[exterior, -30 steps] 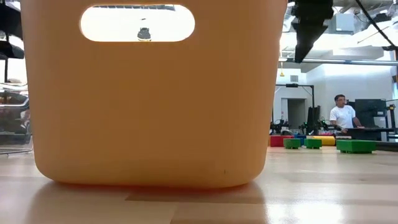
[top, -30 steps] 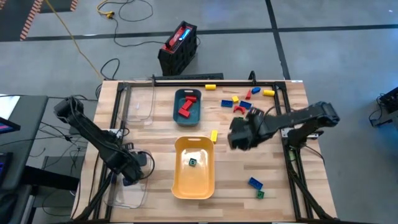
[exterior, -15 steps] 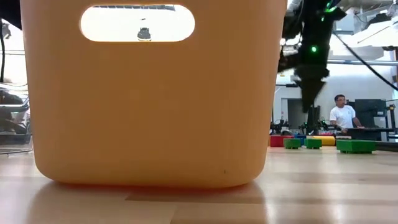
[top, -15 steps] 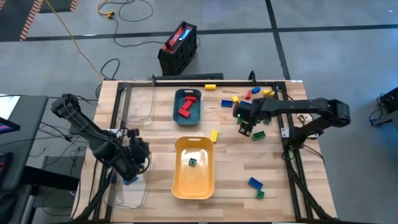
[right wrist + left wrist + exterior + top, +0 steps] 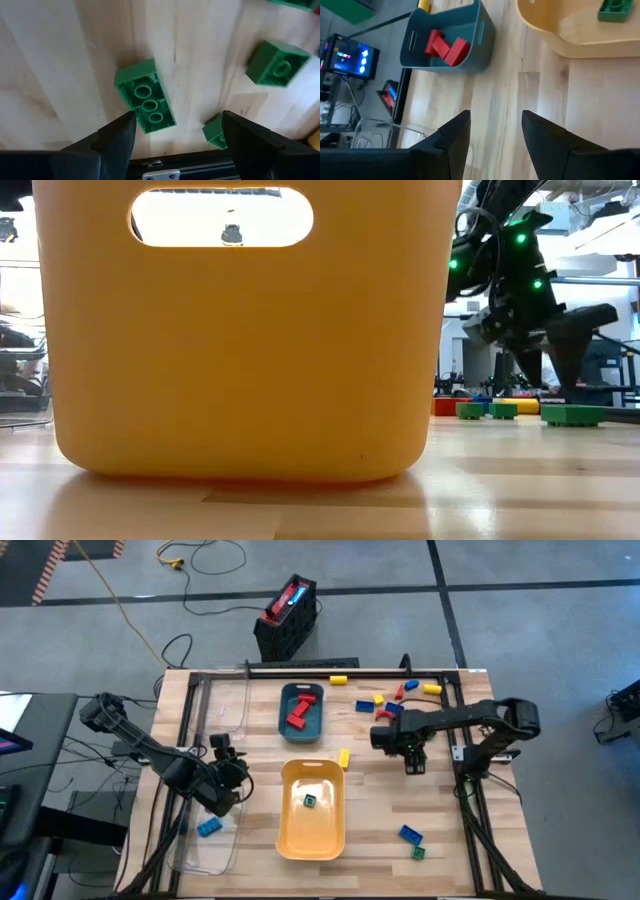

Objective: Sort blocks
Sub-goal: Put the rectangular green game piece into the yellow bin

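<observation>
At the left side of the table (image 5: 260,755) we find the left gripper (image 5: 232,778), positioned just past the clear tray (image 5: 190,852) and short of the yellow tray (image 5: 285,840). In the left wrist view its fingers (image 5: 451,137) stand apart with bare wood between them; nothing is held. One blue block (image 5: 208,828) lies inside the clear tray, beside the left arm.

Moving toward the centre, the teal tray (image 5: 284,720) contains red blocks (image 5: 299,712). A yellow block (image 5: 344,757) lies on the table just beside the far corner of the yellow tray, and a second yellow block (image 5: 338,679) sits near the far rail. Inside the yellow tray we see a single green block (image 5: 310,801).

To the right of centre, the right gripper (image 5: 412,747) is lowered over the table near the scattered group of blocks (image 5: 385,706) in blue, red and yellow at the far right. In the right wrist view its fingers (image 5: 117,137) are spread wide, with a long green block (image 5: 145,96) lying studs-down on the wood between them, not touching either finger. A smaller green block (image 5: 277,62) rests nearby, and a third green piece (image 5: 215,132) is partly hidden by one finger.

At the near right, a blue block (image 5: 411,834) and a green block (image 5: 418,852) lie close together, well apart from the others.
</observation>
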Robot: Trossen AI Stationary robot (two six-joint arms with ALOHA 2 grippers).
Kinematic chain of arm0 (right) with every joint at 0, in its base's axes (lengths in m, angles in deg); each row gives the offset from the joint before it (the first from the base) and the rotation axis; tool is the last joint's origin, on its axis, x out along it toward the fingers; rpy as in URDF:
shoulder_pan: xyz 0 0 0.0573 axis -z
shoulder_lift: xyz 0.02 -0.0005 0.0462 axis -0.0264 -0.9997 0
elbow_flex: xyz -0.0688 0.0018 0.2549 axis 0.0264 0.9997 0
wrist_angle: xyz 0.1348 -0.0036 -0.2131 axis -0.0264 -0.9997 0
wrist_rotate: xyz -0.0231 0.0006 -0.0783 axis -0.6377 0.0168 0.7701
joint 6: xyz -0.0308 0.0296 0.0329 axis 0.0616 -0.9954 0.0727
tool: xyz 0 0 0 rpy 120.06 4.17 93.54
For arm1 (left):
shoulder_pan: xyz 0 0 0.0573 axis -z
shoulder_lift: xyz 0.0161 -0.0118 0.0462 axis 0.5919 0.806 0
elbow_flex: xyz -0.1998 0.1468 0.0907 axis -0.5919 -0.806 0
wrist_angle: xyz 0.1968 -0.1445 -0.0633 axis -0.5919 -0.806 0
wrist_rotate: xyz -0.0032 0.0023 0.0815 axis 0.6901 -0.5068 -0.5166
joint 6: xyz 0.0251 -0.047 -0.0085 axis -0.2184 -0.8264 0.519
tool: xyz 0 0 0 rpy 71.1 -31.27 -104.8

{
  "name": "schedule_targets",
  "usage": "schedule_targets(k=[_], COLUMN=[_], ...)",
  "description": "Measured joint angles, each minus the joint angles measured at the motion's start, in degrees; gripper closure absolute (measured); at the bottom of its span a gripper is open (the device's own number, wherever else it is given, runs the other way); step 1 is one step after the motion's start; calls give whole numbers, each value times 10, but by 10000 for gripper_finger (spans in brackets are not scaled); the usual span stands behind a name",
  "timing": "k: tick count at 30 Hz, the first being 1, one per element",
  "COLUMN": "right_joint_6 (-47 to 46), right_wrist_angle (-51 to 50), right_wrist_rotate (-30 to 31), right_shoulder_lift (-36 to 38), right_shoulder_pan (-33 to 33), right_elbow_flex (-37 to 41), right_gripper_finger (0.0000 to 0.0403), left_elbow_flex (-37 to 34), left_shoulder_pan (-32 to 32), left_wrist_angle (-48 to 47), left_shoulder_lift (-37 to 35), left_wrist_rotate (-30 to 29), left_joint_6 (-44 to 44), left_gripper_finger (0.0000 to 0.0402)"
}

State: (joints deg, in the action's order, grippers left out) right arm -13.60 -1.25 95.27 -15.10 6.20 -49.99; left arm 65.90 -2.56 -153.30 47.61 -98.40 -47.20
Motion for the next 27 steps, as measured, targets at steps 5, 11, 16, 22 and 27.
schedule_targets(k=[5, 11, 16, 22, 27], right_joint_6=[27, 35, 36, 31, 6], right_wrist_angle=[7, 33, 82, 101, 122], right_wrist_rotate=[-6, -19, -16, -12, -17], right_shoulder_lift=[-36, -40, -40, -40, -40], right_shoulder_pan=[-7, -6, -9, -18, -17], right_elbow_flex=[8, 41, 65, 73, 63], right_gripper_finger=[103, 103, 112, 184, 301], left_elbow_flex=[0, 0, 0, 0, 0], left_shoulder_pan=[1, 2, 2, 2, 2], left_wrist_angle=[-1, -5, -5, -10, -10], left_shoulder_lift=[0, 0, 0, 0, 0], left_wrist_rotate=[4, 4, 4, 4, 4], left_joint_6=[-3, -3, 2, 2, 2], left_gripper_finger=[228, 228, 228, 228, 228])
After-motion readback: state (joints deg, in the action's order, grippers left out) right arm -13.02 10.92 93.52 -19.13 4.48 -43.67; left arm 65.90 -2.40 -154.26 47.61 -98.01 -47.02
